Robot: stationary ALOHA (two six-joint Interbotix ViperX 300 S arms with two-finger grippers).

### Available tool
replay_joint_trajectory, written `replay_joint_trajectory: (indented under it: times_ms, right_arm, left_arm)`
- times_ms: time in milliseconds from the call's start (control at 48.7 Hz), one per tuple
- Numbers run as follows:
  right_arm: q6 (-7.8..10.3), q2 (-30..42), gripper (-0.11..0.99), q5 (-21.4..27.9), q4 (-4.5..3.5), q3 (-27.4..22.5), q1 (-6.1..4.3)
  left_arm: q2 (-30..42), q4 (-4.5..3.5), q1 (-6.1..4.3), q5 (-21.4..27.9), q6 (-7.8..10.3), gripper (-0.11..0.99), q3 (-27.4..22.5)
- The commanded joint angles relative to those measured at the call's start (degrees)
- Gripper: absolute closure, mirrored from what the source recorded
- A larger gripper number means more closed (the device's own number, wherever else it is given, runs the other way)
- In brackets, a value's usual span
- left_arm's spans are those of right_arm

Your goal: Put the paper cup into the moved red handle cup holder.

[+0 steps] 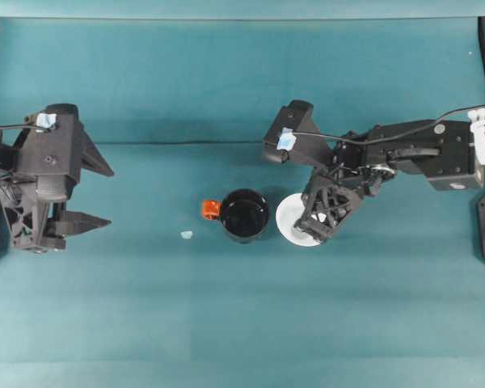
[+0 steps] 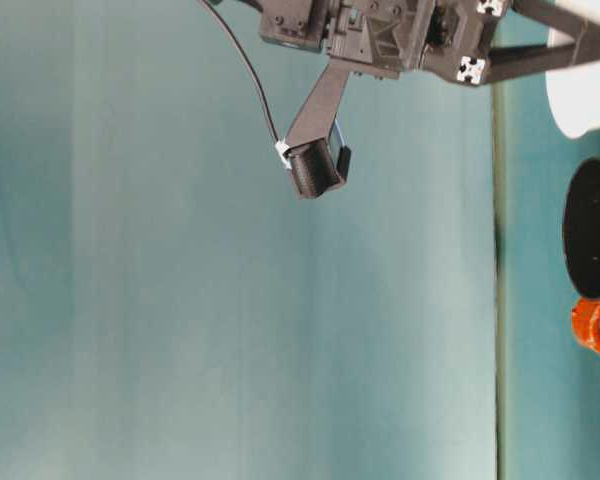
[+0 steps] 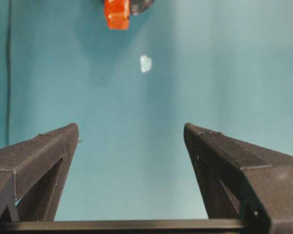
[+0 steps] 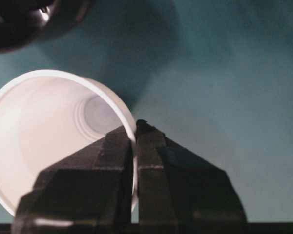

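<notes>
Pinching the wall of the paper cup (image 4: 49,141) at its rim, my right gripper (image 4: 135,129) has one finger inside and one outside, pressed together on the thin paper, as the right wrist view shows. Overhead, the cup (image 1: 293,220) sits just beside the cup holder (image 1: 244,216), on its right, w/ the orange-red handle (image 1: 211,210) sticking out on the far side toward the left arm. Whether the cup is resting on the table (image 1: 242,323) or already lifted slightly, I can't tell. Left gripper (image 1: 87,196) is spread wide, well apart from both items, holding nothing; its wrist view shows the handle (image 3: 117,13) ahead and a small pale scrap (image 3: 145,63) on the table between. My judgement: the grasp is made, the transfer to the holder is yet to come. Risks from here: (1) a one-wall pinch may crease or ovalise the rim, so the cup could twist or slip during the lift; (2) the cup hangs off-centre from the fingers, so it may tilt and catch the holder's rim instead of dropping in; (3) the holder looks light and unrestrained, so a sideways nudge may push it away or tip it; (4) the cup appears approx. as wide as the holder, so it may wedge partway.
</notes>
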Motion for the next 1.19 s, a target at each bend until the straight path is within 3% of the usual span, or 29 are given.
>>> replay_joint_trajectory:
  times_ms: [0, 267, 451, 533, 677, 944, 1169]
  right_arm:
    - [0.09, -2.4, 0.99, 2.5, 0.09, -1.9, 0.18]
    - [-0.35, -10.5, 0.99, 14.1, -0.26, -10.6, -1.67]
    - [-0.44, -10.5, 0.99, 18.7, -0.26, -16.3, -1.93]
    - [-0.44, -8.9, 0.99, 18.5, -0.26, -18.1, -1.67]
    - [-0.97, -5.2, 0.99, 16.5, -1.14, -21.0, -1.49]
    - [-3.96, 3.0, 0.99, 12.0, -1.32, -24.3, -0.26]
    - [-7.73, 7.3, 0.99, 8.8, -1.32, -24.0, 0.62]
  left_arm:
    - [-0.1, 0.09, -0.09, -0.4, -0.09, -0.06, -0.5]
    - [-0.2, 0.09, 0.0, -0.4, -0.09, -0.06, -0.5]
    - [-0.1, 0.09, 0.0, -0.4, -0.09, -0.06, -0.5]
    - [-0.1, 0.09, -0.09, -0.4, -0.09, -0.06, -0.5]
    - [-0.1, 0.09, 0.0, -0.4, -0.09, -0.06, -0.5]
    - [-0.1, 0.09, -0.09, -0.4, -0.09, -0.06, -0.5]
    - [-0.1, 0.09, -0.09, -0.4, -0.09, -0.06, -0.5]
